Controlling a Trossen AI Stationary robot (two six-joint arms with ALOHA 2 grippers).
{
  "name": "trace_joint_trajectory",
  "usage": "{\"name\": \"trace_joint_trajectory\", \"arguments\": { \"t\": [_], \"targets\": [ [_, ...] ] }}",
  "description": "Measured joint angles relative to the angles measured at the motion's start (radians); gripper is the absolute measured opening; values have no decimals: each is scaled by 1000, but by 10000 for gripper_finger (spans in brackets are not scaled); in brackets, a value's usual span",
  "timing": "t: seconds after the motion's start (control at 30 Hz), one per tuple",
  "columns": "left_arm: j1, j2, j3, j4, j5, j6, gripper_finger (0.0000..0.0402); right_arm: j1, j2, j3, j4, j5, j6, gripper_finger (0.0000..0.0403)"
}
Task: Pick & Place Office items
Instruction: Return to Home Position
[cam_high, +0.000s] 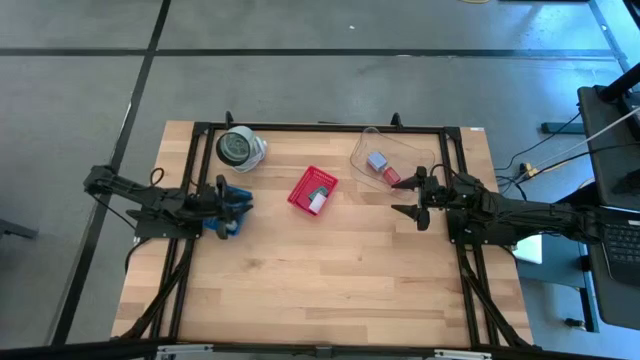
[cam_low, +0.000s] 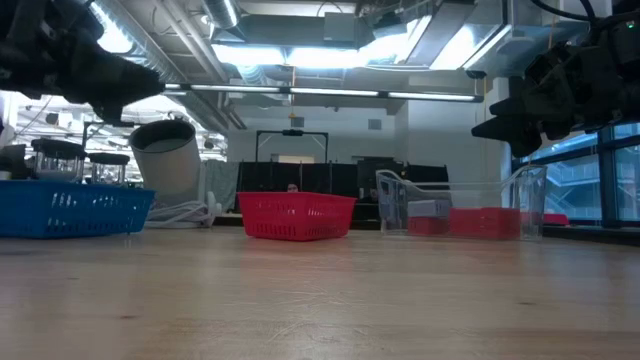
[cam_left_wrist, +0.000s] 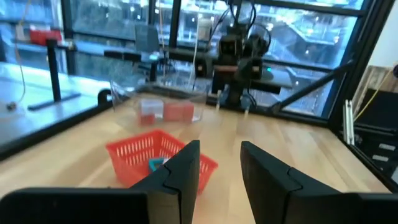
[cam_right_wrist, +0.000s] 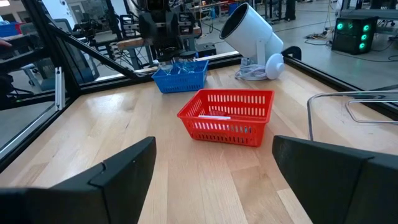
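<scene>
The red mesh basket (cam_high: 313, 190) stands mid-table and holds a white rectangle (cam_high: 317, 201) and a teal piece (cam_left_wrist: 155, 163). A clear bin (cam_high: 390, 160) by the far right holds a pale-blue block (cam_high: 377, 160) and a red block (cam_high: 391, 176). My left gripper (cam_high: 240, 205) hovers partly shut over the blue tray (cam_high: 228, 215) at the table's left, touching nothing. My right gripper (cam_high: 408, 196) hangs wide open above the table, just near of the clear bin and right of the basket. Its fingers (cam_right_wrist: 118, 171) frame the basket (cam_right_wrist: 227, 115) from afar.
A white cylindrical lamp-like device (cam_high: 240, 148) lies at the far left, beyond the blue tray. A black frame (cam_high: 320, 127) runs round the table's far and side edges. Bare wood (cam_high: 330, 270) spans the near half of the table.
</scene>
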Motion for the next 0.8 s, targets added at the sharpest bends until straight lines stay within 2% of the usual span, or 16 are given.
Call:
{"name": "trace_joint_trajectory", "arguments": {
  "t": [0.13,0.27,0.33,0.47,0.57,0.8],
  "targets": [
    [0,-39,0,0,-4,26,113,0,0,0,0,0,0,324],
    [0,-32,0,0,-60,92,111,0,0,0,0,0,0,324],
    [0,-33,0,2,-153,117,112,0,0,0,0,0,0,324],
    [0,-33,0,11,-443,125,115,0,0,0,0,0,0,324],
    [1,-33,0,6,-562,109,115,0,0,0,0,0,0,324],
    [0,-33,0,2,-539,70,116,0,0,0,0,0,0,324]
  ]
}}
